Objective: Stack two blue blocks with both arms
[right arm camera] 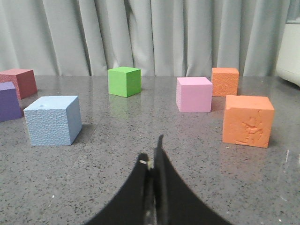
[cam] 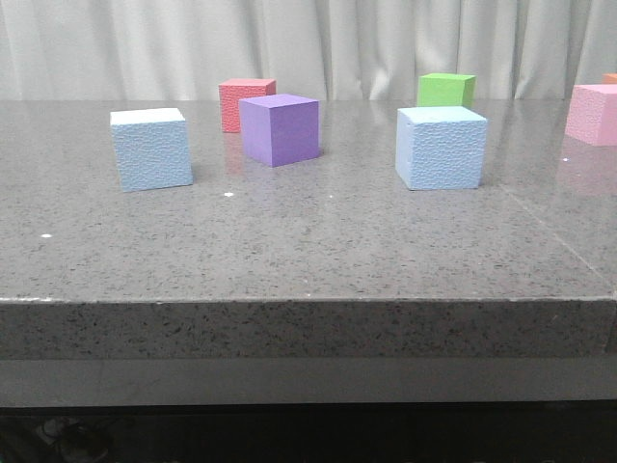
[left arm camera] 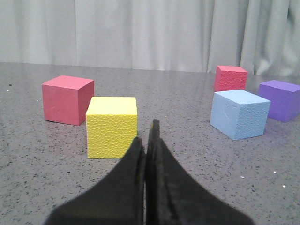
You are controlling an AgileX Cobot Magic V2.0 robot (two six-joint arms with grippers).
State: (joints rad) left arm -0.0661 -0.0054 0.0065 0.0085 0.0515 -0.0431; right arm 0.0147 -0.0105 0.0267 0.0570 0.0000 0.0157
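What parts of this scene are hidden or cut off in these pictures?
- Front view: neither arm shows; the pink cube and an orange one behind it are cut by the right edge. The red cube is partly hidden by the purple cube.
- Left wrist view: the left end effector hides the table behind it.
- Right wrist view: the purple cube is cut by the frame edge.

We find no writing, label, brand, number or sign that we can read in any of the three views: the faces of the foam cubes are plain, and the speckled grey stone tabletop (cam: 308, 251) bears none either
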